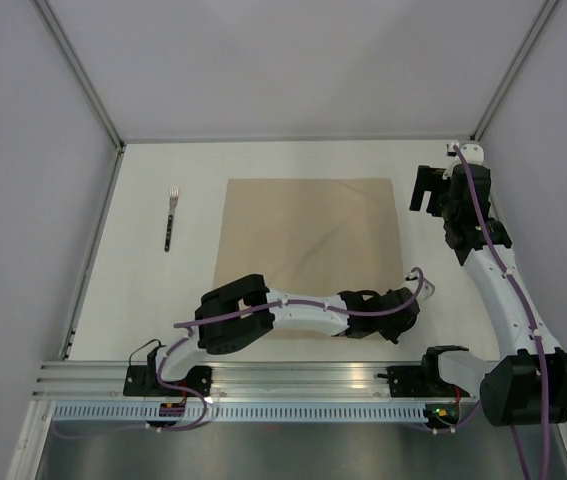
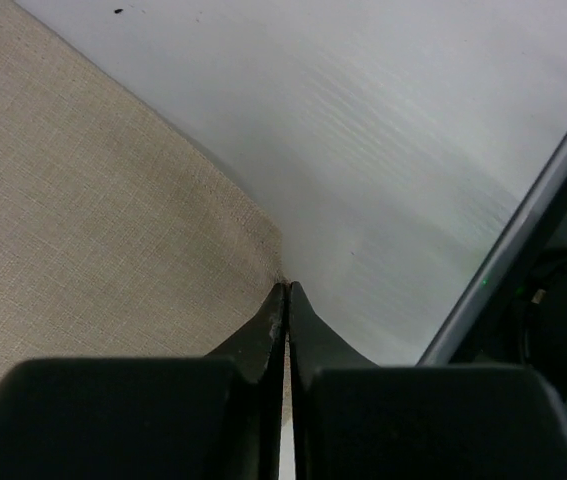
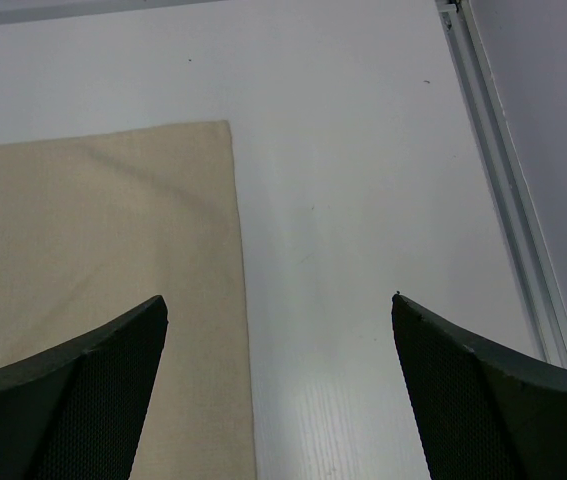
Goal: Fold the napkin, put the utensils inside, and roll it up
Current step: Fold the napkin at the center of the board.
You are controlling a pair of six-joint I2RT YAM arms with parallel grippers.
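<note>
The napkin (image 1: 308, 235) lies spread flat in the middle of the worktop (image 1: 143, 290), a tan square. The left tool (image 1: 410, 300) sits low at the napkin's lower right corner. In the left wrist view its fingers (image 2: 263, 340) are pressed together, pinching the very tip of that corner, where the cloth edge lifts slightly off the white surface. The right tool (image 1: 428, 190) hangs at the right of the overhead frame, just beside the napkin's upper right corner. Its jaws are spread wide above bare worktop, with the napkin edge between the fingers in the right wrist view. A fork (image 1: 170, 218) lies at the left, well apart from the napkin.
</note>
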